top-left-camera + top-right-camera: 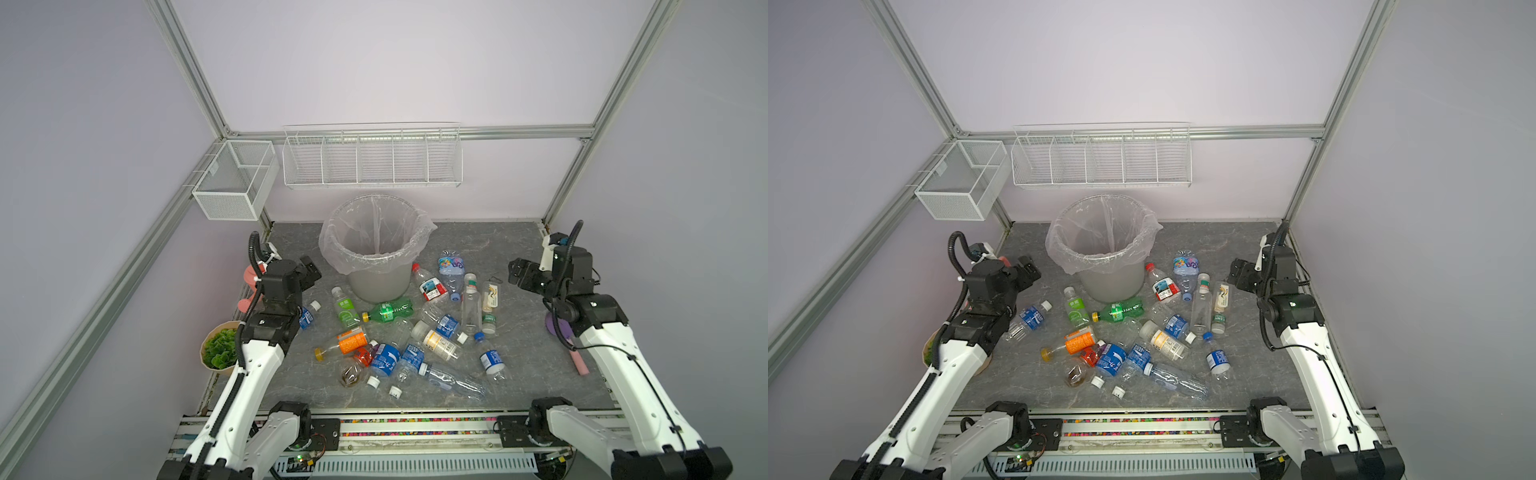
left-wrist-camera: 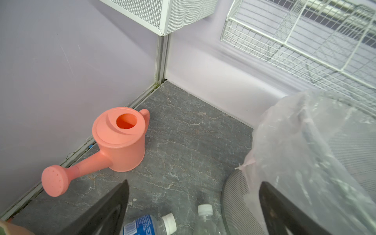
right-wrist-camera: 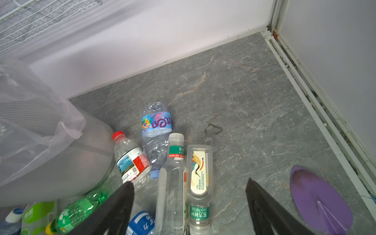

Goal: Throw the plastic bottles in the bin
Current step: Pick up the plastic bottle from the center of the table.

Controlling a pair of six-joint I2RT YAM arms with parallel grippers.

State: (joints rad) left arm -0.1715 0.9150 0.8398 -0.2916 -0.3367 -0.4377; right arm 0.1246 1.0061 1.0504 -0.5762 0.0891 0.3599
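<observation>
Our left claw and our right claw were both wide open and held nothing. We think they stood open so that a bottle could fit between the jaws. The bin stood on the desk between the two claws, maybe so both arms could reach it. Its bag was folded over the rim, to keep the mouth open, we think. We saw no bottle inside. The plastic bottles lay in a heap between the claws and a bit nearer to us. Just below our right claw a clear bottle touched a bottle with a bird on it. A blue-label bottle lay just below our left claw. A pink watering can sat just past the left claw, and a purple shovel lay near the right one. The bottles touched, so grabbing one could push others.
</observation>
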